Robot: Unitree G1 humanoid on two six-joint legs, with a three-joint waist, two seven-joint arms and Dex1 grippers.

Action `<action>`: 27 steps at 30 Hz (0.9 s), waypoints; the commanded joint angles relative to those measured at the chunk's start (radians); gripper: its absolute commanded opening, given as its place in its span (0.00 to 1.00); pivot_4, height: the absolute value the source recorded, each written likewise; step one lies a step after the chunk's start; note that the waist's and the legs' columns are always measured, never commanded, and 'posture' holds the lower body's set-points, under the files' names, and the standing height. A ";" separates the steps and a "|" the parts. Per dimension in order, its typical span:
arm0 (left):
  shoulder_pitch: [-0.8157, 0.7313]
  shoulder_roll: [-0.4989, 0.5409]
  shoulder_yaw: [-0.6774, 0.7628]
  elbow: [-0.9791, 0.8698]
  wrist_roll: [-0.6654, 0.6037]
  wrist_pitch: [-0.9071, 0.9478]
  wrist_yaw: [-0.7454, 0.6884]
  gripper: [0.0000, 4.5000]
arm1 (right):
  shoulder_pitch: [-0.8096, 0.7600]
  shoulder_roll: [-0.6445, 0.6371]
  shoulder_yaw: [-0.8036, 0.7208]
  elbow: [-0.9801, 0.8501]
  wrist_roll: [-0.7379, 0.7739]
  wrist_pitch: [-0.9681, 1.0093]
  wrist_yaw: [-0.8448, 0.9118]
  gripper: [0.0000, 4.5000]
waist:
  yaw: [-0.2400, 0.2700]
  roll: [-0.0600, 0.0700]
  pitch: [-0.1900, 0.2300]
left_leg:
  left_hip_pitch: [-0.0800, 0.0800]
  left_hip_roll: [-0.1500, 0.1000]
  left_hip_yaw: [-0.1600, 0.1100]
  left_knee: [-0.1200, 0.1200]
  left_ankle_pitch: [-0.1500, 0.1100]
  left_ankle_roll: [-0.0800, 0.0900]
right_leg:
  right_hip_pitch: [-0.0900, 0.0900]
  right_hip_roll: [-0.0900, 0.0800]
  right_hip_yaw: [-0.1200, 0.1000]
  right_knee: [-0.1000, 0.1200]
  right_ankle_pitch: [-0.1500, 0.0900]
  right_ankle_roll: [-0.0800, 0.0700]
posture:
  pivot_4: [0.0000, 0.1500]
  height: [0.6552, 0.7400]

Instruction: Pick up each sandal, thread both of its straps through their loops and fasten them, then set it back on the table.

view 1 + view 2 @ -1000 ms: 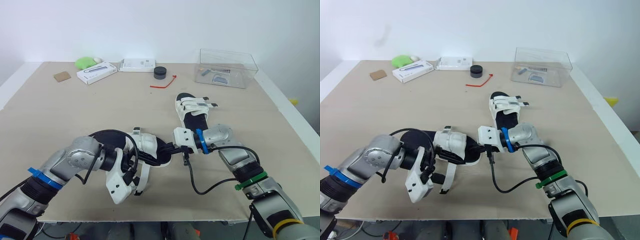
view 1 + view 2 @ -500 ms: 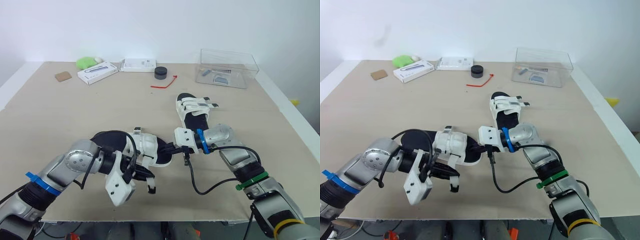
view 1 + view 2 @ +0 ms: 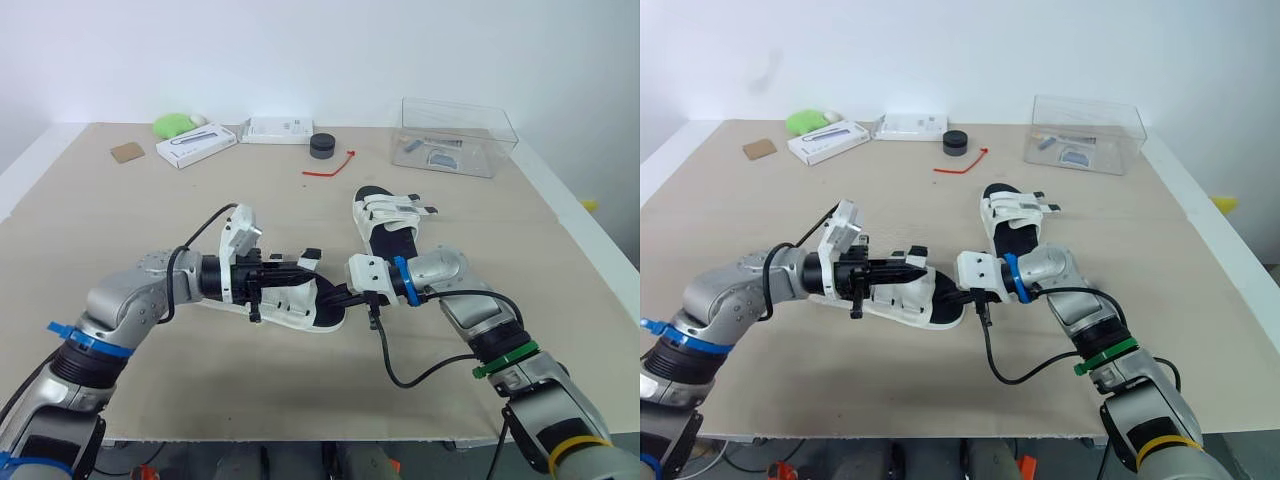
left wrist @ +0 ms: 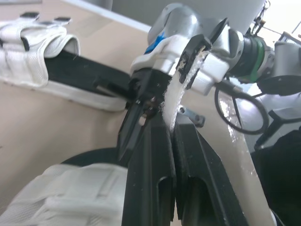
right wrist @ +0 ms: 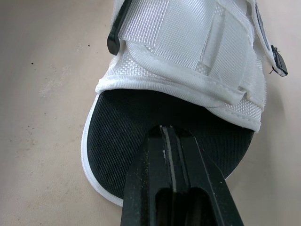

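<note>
The near sandal [image 3: 296,304], white with a black footbed, sits low over the table [image 3: 150,220] between my two grippers. My left gripper [image 3: 292,269] reaches in from the left and is shut on one of its white straps [image 4: 179,87], whose black tip [image 3: 311,255] sticks up above the sandal. My right gripper [image 3: 340,296] is shut on the toe edge of the footbed [image 5: 136,117]. The second sandal [image 3: 384,221] lies flat farther back, just beyond my right gripper, with both straps across it.
A clear plastic box [image 3: 455,136] stands at the back right. A black puck [image 3: 321,145], a red tie [image 3: 329,166], two white boxes [image 3: 194,145] [image 3: 275,130], a green object [image 3: 172,125] and a brown card [image 3: 125,152] lie along the back.
My left arm has swung from the front of the sandal round to its left side. Its gripper has shut on the strap, which hung toward the table's front edge and now stands above the sandal.
</note>
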State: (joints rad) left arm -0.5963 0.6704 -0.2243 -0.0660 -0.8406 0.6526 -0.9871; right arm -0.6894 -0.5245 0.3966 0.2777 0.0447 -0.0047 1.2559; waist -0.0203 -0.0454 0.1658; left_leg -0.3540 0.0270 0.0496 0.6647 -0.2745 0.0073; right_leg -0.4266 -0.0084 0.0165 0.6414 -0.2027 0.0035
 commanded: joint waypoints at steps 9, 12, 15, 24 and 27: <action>-0.059 -0.094 0.026 0.220 0.199 -0.035 -0.070 0.01 | 0.045 -0.045 0.020 0.039 -0.074 0.042 -0.011 0.00 | 0.003 0.000 0.000 | 0.000 -0.001 -0.001 0.002 0.000 0.000 | 0.001 -0.001 0.000 0.000 0.000 -0.001 | 1.00 1.00; -0.088 -0.109 0.054 0.252 0.206 -0.026 -0.087 0.01 | 0.047 -0.045 0.016 0.033 -0.068 0.052 -0.012 0.00 | 0.003 0.000 0.000 | -0.001 -0.001 -0.001 0.005 0.000 0.000 | 0.002 -0.001 0.000 0.000 0.000 -0.002 | 1.00 1.00; -0.115 -0.126 0.075 0.276 0.208 -0.019 -0.095 0.01 | 0.047 -0.047 0.017 0.034 -0.069 0.053 -0.012 0.00 | 0.003 0.000 0.000 | -0.002 -0.001 0.000 0.007 0.000 0.000 | 0.002 -0.002 0.001 0.000 0.001 -0.002 | 1.00 1.00; -0.134 -0.170 0.066 0.308 0.270 -0.044 -0.128 0.01 | 0.037 -0.036 0.024 0.045 -0.075 0.046 -0.015 0.00 | 0.002 0.000 0.000 | -0.002 -0.003 0.000 0.007 0.000 0.000 | 0.001 -0.004 0.001 0.000 0.002 0.000 | 1.00 1.00; -0.139 -0.186 0.065 0.303 0.287 -0.048 -0.135 0.01 | 0.036 -0.033 0.025 0.048 -0.076 0.044 -0.015 0.00 | 0.002 0.000 0.000 | -0.002 -0.004 0.000 0.007 0.000 0.000 | 0.002 -0.005 0.001 0.000 0.002 0.000 | 1.00 1.00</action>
State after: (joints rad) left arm -0.7073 0.4917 -0.1791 0.2441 -0.5701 0.6275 -1.1233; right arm -0.6771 -0.5318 0.3888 0.2678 0.0354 0.0139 1.2418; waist -0.0180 -0.0456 0.1655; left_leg -0.3564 0.0231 0.0494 0.6716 -0.2740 0.0078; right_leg -0.4250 -0.0135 0.0174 0.6415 -0.2005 0.0039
